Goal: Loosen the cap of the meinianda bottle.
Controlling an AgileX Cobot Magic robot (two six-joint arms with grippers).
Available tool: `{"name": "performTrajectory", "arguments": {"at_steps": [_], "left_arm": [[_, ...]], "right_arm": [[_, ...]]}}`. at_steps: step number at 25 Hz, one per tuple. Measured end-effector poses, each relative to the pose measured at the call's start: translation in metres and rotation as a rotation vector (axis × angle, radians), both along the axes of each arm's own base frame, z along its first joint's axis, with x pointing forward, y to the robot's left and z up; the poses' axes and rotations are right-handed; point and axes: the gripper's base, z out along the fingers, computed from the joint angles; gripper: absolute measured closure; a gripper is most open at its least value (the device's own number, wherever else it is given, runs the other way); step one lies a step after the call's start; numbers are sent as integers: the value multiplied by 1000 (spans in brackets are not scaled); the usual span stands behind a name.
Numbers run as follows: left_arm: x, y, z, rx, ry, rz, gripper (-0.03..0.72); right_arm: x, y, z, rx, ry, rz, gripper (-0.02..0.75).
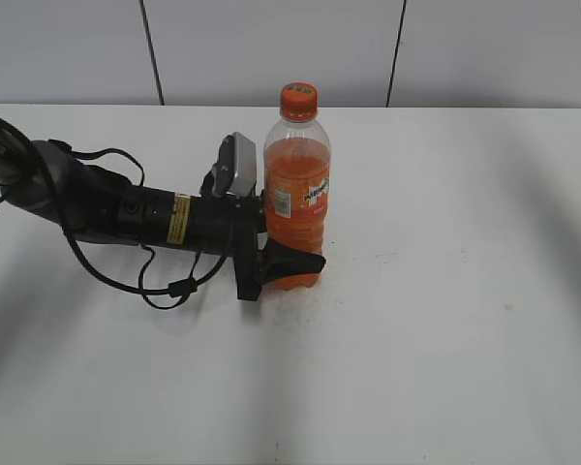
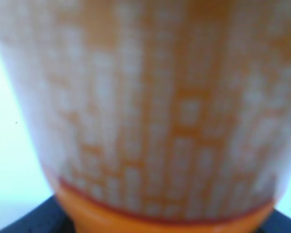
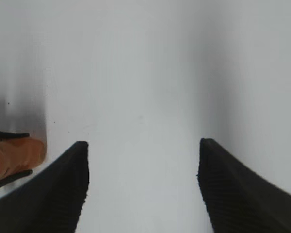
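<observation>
Your left gripper point(image 1: 289, 263) is clamped around the lower body of the meinianda bottle point(image 1: 296, 199), which stands upright on the white table point(image 1: 445, 320). The cap point(image 1: 298, 100) sits untouched on top — your right gripper point(image 3: 143, 187) hangs wide and empty, so the loosening is still ahead.

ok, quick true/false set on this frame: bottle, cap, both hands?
1. The meinianda bottle stands upright on the table. True.
2. The cap is off and lying on the table. False: it sits on the bottle's neck.
3. The left hand is closed around the bottle's lower part. True.
4. The right hand is gripping the cap. False: it is open with nothing between its fingers, and bare table beneath.
5. The bottle is empty. False: orange drink fills most of it.
</observation>
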Motion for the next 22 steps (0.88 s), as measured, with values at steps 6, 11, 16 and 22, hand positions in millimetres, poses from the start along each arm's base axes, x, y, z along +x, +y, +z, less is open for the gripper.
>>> {"name": "performTrajectory", "arguments": {"at_steps": [6,11,16,22], "left_arm": [[0,0,0,-1,1,-1,282],[0,0,0,-1,1,2,282],[0,0,0,-2,1,5,282],[0,0,0,-2,1,6,282]], "right_arm": [[35,3,-19,29,42,-27,214],[32,23,-16,102,53,-43,214],[21,77,-9,153,57,34,214],[4,130,-8,205,96,73,214]]}}
